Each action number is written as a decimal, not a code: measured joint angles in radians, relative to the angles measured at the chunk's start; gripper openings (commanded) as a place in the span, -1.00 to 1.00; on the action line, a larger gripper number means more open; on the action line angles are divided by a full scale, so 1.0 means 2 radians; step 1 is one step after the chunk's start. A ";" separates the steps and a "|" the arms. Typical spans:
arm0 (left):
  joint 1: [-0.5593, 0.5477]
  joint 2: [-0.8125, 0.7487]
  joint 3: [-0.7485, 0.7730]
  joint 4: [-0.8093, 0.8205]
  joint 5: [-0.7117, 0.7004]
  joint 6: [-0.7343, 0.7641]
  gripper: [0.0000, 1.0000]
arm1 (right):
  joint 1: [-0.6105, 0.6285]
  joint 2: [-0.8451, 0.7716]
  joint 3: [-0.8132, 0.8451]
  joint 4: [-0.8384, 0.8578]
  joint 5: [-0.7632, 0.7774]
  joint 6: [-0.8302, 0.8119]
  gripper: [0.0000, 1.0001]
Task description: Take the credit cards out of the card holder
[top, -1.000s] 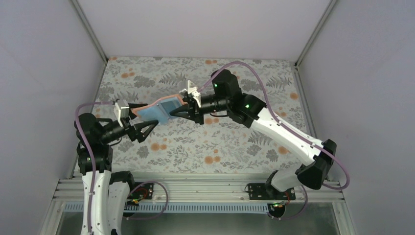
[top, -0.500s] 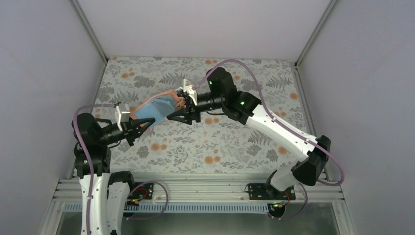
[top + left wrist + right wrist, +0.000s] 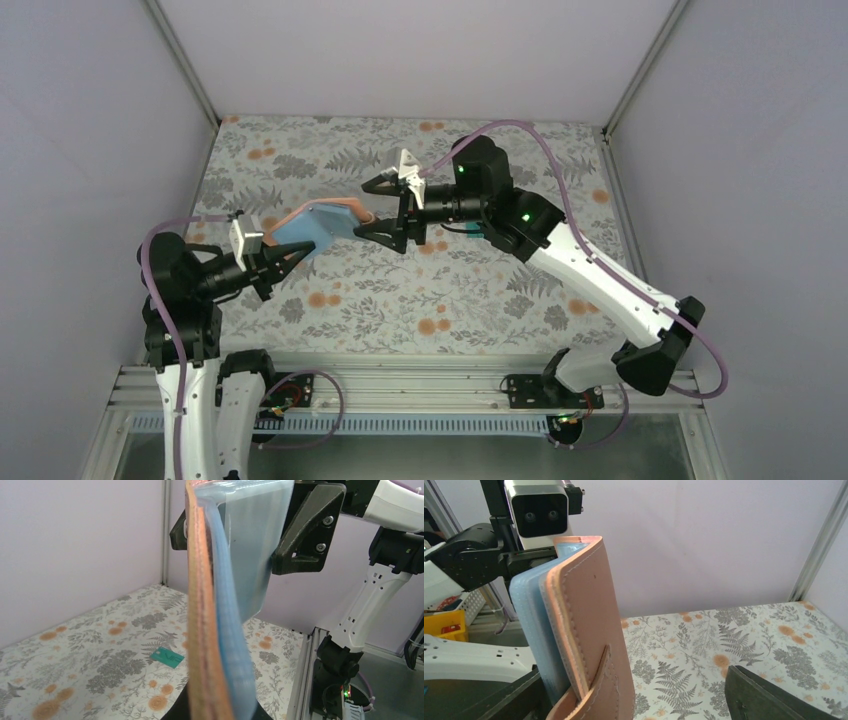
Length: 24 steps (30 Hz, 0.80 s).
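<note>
Card holder point(image 3: 322, 222) up here: reddish-brown leather outside with pale stitching along the edge, light blue inside, with clear, frosted sleeves. Below me the tablecloth point(image 3: 480, 290) is pale grey, printed with darker grey ferns and orange flowers, and a teal green card point(image 3: 167, 657) lies on it. My right arm point(image 3: 585, 275) is white with black joints, and its cable point(image 3: 510, 123) is purple.

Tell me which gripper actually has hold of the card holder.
The left gripper: its fingers are shut on one end of the card holder. The right gripper is open, its fingers spread wide around the other end.
</note>
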 measured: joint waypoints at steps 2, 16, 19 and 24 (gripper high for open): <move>0.000 0.001 0.000 -0.001 0.000 0.000 -0.95 | 0.000 -0.001 0.000 0.000 -0.003 -0.001 0.78; 0.000 0.006 -0.002 0.008 -0.043 -0.032 -0.95 | 0.012 -0.001 -0.005 0.006 0.019 0.014 0.77; 0.000 0.009 -0.001 -0.006 -0.071 -0.046 -0.95 | 0.022 0.009 -0.008 0.025 0.034 0.034 0.78; 0.000 0.025 0.011 -0.046 -0.129 -0.059 -0.95 | 0.053 0.022 -0.023 0.058 0.096 0.060 0.80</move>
